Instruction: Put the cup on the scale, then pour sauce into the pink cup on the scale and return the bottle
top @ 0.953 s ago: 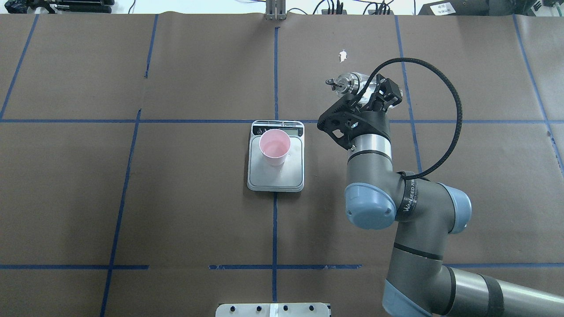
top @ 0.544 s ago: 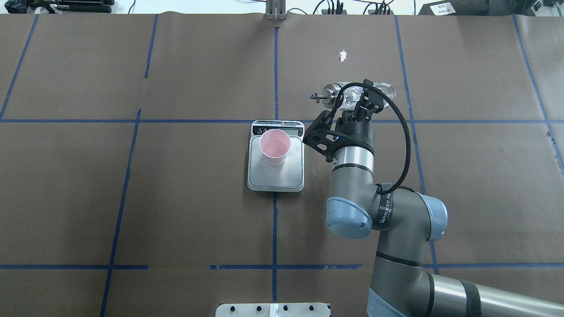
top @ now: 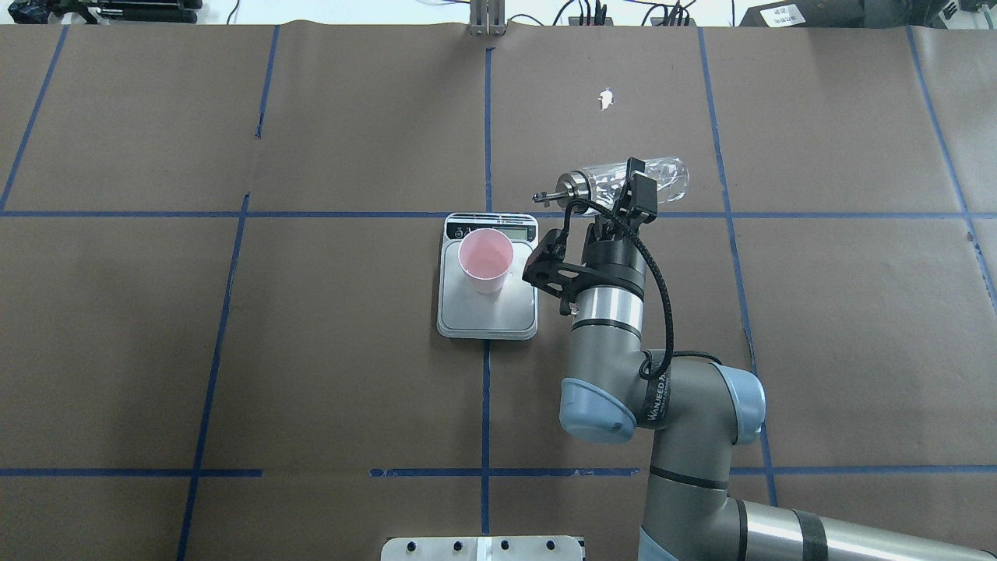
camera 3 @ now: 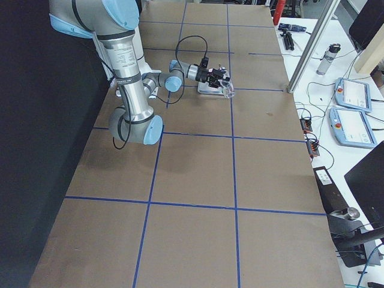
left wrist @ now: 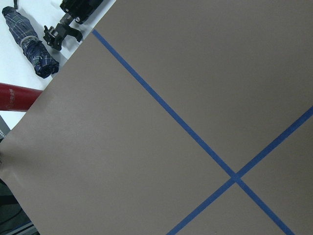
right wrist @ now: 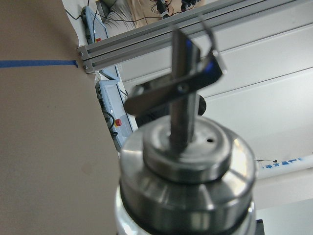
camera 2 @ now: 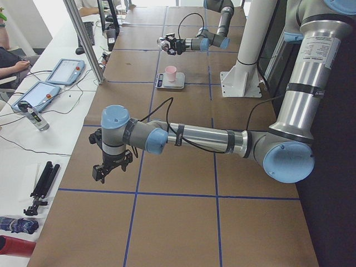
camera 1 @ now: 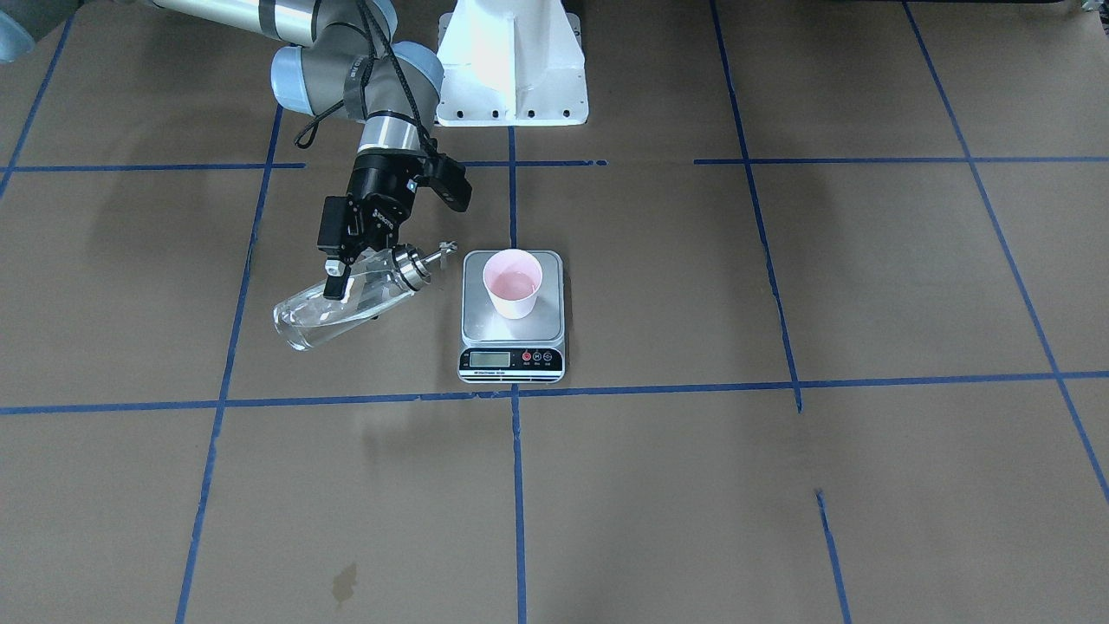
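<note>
**Bottle held near level beside the scale, spout aimed toward the cup**

Clamped in the right tool, across the middle of its glass body: the bottle, carried clear of the desk and tipped close to level. Same grip confirmed from the front-facing view, with a black finger pressed on the clear glass. Laid with the long axis almost parallel to the desk's 2 long edges, base toward the right end, silver cap and thin spout toward the left end. Hard to say which end sits higher.

Standing upright on the steel platform of the scale, about mid-desk: the pink cup, mouth open upward. Faint sheen inside it in the front-facing view, possibly some sauce already in; not certain.

Key relation: from the spout tip, cup found toward the left end, with the tip just beside the scale's right-end side and not over the platform or the rim. Judged from that, only a short shift along the bottle's own axis needed to bring spout over cup, or else a swing upright for the return.

Far nearer to the job: the right arm. Parked well away, near the left end on the operators' edge: the left tool, holding nothing visible; fingers wide apart
</note>
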You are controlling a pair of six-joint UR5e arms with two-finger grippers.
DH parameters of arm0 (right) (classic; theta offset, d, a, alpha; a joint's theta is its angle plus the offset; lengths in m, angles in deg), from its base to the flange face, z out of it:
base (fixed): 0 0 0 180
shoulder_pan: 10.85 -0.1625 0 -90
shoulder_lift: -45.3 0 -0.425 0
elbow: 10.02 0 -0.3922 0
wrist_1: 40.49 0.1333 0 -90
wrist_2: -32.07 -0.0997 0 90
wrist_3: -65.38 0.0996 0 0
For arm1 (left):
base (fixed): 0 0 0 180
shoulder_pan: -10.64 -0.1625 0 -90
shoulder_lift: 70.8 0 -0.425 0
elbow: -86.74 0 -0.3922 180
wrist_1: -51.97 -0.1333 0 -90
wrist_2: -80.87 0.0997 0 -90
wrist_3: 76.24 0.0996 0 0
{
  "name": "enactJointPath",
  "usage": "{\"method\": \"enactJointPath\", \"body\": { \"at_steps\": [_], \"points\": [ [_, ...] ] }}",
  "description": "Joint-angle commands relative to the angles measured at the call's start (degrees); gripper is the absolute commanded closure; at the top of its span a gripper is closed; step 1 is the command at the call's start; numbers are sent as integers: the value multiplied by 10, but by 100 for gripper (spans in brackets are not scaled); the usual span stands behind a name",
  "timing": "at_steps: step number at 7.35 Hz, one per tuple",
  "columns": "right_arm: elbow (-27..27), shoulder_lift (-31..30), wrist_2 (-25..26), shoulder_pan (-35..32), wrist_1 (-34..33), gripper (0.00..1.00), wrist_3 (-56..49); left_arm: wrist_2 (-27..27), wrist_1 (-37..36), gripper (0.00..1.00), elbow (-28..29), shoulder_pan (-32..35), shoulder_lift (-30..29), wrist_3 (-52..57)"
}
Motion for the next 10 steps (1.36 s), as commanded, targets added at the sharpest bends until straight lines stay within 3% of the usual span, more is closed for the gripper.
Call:
{"method": "enactJointPath", "body": {
  "at_steps": [1, 6, 8, 10],
  "points": [
    [-13, 0, 28, 11, 0, 100, -5, 2, 3, 0, 4, 1, 2, -2],
    [-31, 1, 71, 25, 0, 100, -47, 3, 3, 0, 22, 1, 3, 4],
    [-75, 31, 91, 26, 0, 100, -61, 3, 3, 0, 28, 1, 2, 4],
    [-78, 31, 110, 26, 0, 100, -108, 4, 3, 0, 29, 3, 3, 4]
  ]
}}
